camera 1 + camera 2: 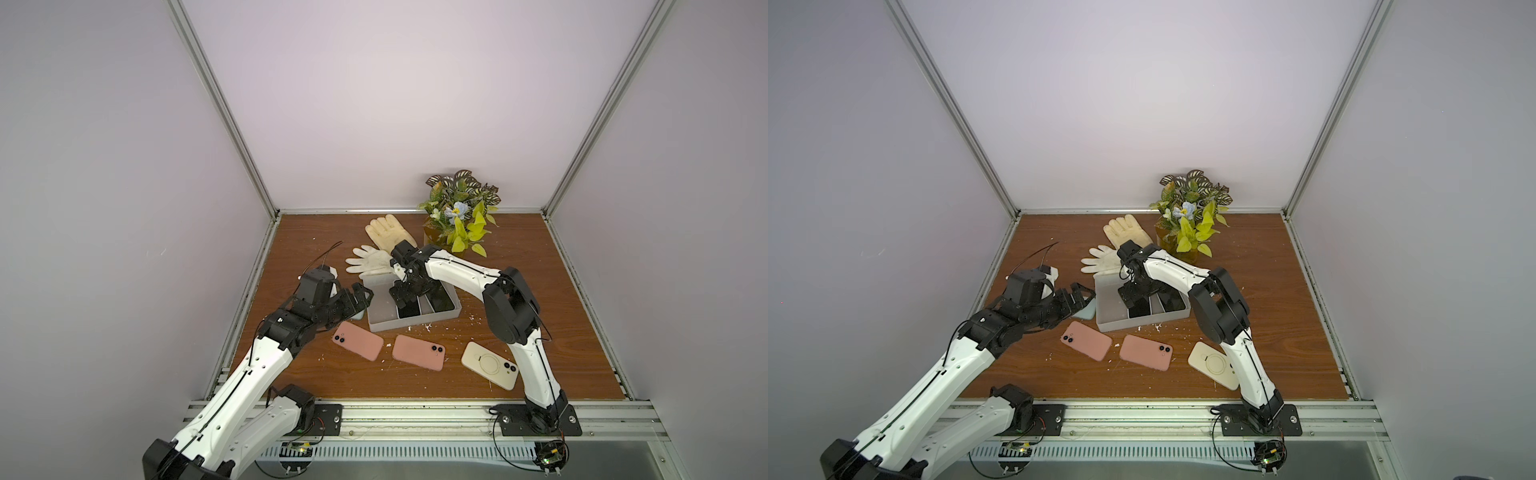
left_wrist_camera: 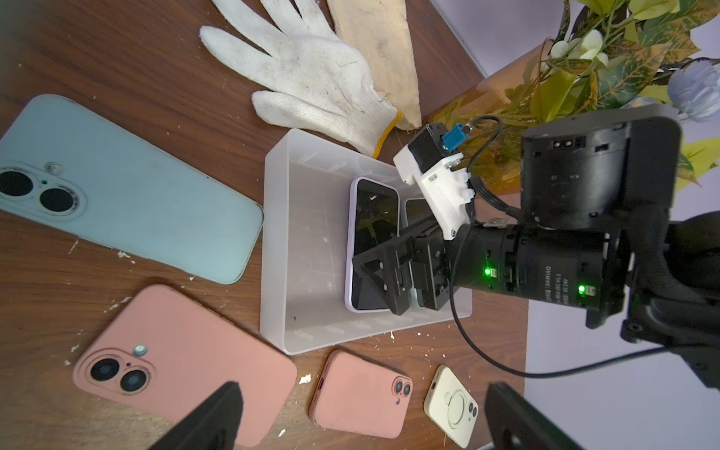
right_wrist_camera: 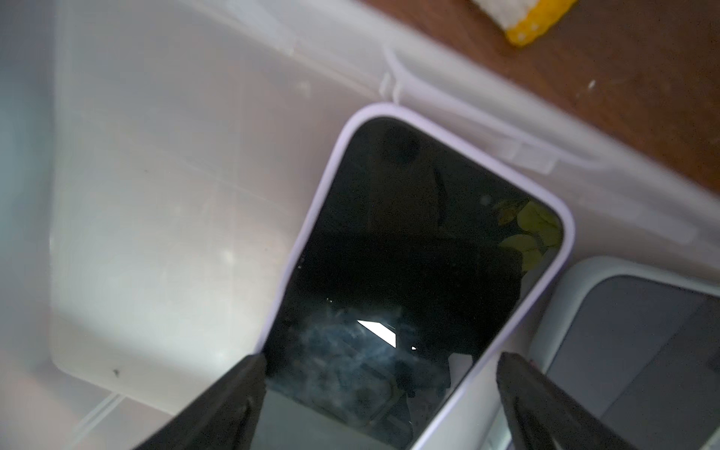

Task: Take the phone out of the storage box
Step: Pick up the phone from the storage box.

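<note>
The storage box (image 1: 380,313) is a shallow translucent grey tray at the table's middle, also in the left wrist view (image 2: 304,253). Two phones lie in it face up. One has a lilac case (image 3: 409,253) (image 2: 370,233). Beside it lies one with a pale grey case (image 3: 643,350) (image 2: 415,210). My right gripper (image 3: 382,374) (image 1: 405,300) reaches down into the box, open, its fingers either side of the lilac phone's width; one fingertip (image 3: 249,374) sits at the phone's edge. My left gripper (image 2: 366,393) (image 1: 361,297) hovers open and empty just left of the box.
A light-blue phone (image 2: 128,187) lies under my left gripper. Two pink phones (image 1: 357,340) (image 1: 419,351) and a cream phone (image 1: 490,365) lie in front of the box. Two gloves (image 1: 370,259) (image 1: 390,232) and a potted plant (image 1: 461,212) stand behind it.
</note>
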